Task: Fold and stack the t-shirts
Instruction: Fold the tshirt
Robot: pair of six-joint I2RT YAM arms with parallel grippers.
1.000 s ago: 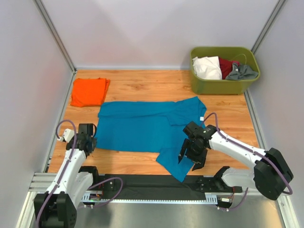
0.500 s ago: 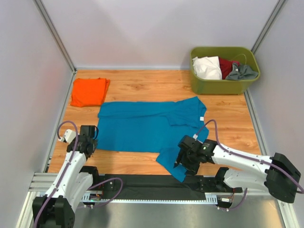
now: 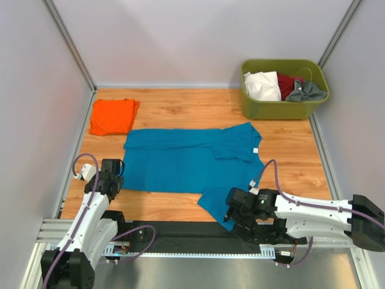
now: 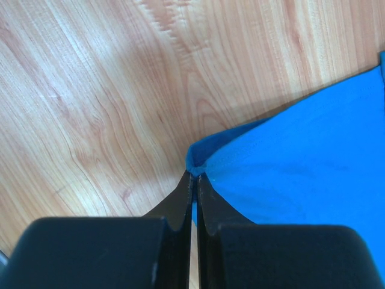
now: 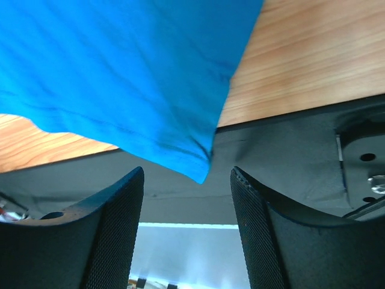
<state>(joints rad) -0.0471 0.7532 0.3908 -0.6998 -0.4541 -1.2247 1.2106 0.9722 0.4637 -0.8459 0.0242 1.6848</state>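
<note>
Left tool [image 4: 194, 179] tight on corner of teal t-shirt [image 3: 174, 159] (right tool [image 5: 187, 172] agape), long axis left-right, neck rightward.

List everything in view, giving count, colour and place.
teal-blue t-shirt: one, teal-blue, spread flat mid-table, one sleeve reaching the near edge
orange t-shirt: one, orange, folded, far left corner
tub: one, olive-green, far right corner
clothes: three, white, dark red and grey, bundled in the tub
table: one, light wood, under everything
left gripper: one, black, shut on the teal-blue t-shirt's near left corner
right gripper: one, black, open, fingers either side of the sleeve tip
</note>
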